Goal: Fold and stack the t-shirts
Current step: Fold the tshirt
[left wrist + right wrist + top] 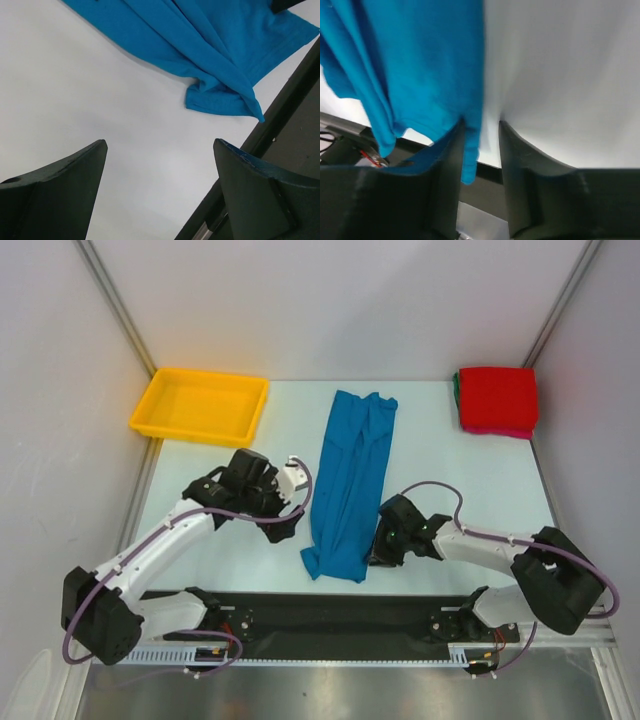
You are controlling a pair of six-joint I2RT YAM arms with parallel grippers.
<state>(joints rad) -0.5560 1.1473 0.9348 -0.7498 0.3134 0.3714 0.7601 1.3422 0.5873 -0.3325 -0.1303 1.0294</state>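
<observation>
A bright blue t-shirt [350, 480] lies in the middle of the table, folded lengthwise into a long strip. My left gripper [288, 502] hovers just left of it, open wide with nothing between its fingers [75, 175]; the left wrist view shows the shirt's near corner [220, 95] ahead of it. My right gripper [382, 545] is at the shirt's near right edge. Its jaws stand narrowly apart, and the hem [472, 150] hangs between them against one finger, with a gap to the other. A folded red t-shirt [497, 395] tops a stack at the back right, with green [457, 390] and pink [495, 430] edges beneath.
A yellow tray [262, 405] sits at the back left. A black strip [330, 615] runs along the near table edge between the arm bases. Grey walls close in on both sides and the back.
</observation>
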